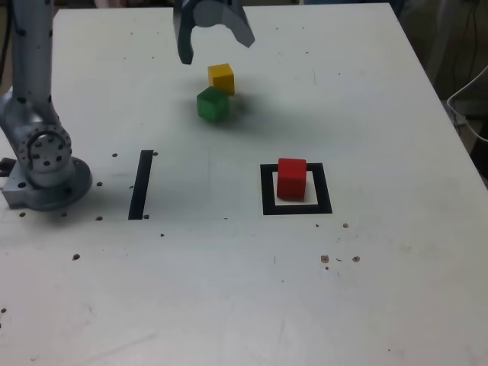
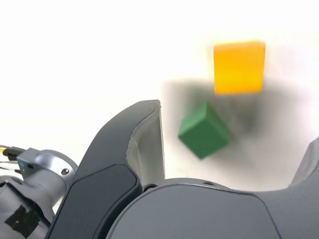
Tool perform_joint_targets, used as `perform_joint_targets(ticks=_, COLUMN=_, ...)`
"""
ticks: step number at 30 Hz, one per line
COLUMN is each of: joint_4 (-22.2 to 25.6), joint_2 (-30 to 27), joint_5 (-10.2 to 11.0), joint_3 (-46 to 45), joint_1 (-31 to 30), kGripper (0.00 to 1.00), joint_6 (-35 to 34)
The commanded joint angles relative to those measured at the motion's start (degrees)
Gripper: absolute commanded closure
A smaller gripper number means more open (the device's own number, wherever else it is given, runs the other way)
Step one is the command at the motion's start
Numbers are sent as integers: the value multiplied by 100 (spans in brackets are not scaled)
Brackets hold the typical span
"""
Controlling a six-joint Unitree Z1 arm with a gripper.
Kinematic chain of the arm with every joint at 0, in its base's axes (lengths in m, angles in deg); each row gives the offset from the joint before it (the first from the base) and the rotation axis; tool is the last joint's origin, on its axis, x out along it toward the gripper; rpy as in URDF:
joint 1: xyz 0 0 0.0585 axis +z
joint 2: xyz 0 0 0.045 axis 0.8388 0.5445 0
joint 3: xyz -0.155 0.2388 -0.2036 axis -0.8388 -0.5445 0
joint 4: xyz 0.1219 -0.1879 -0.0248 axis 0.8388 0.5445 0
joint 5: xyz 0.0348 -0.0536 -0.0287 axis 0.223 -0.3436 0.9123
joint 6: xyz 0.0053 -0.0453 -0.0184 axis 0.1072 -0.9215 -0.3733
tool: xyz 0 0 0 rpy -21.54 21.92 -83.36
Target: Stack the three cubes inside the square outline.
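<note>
Three cubes: red [image 1: 291, 178] inside one outline [image 1: 296, 206]; green [image 1: 213, 104] and yellow [image 1: 222, 78] close together. Claw [image 1: 217, 47] wide open, empty, above them.

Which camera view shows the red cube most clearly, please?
The exterior view. There the red cube is seen whole, standing inside the square outline on the table. The wrist view does not show it at all: it holds only the green cube, the yellow cube and parts of the robot.
</note>
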Motion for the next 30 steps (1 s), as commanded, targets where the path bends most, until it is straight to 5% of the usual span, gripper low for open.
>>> perform_joint_targets(ticks=1, joint_4=-17, joint_2=137, joint_5=38, joint_3=95, joint_1=174, kGripper=1, joint_6=98)
perform_joint_targets(ticks=15, joint_4=-431, joint_2=698, joint_5=69, joint_3=15, joint_1=569, kGripper=3, joint_6=312)
perform_joint_targets(ticks=30, joint_4=-720, joint_2=1140, joint_5=25, joint_3=66, joint_1=538, kGripper=18, joint_6=439)
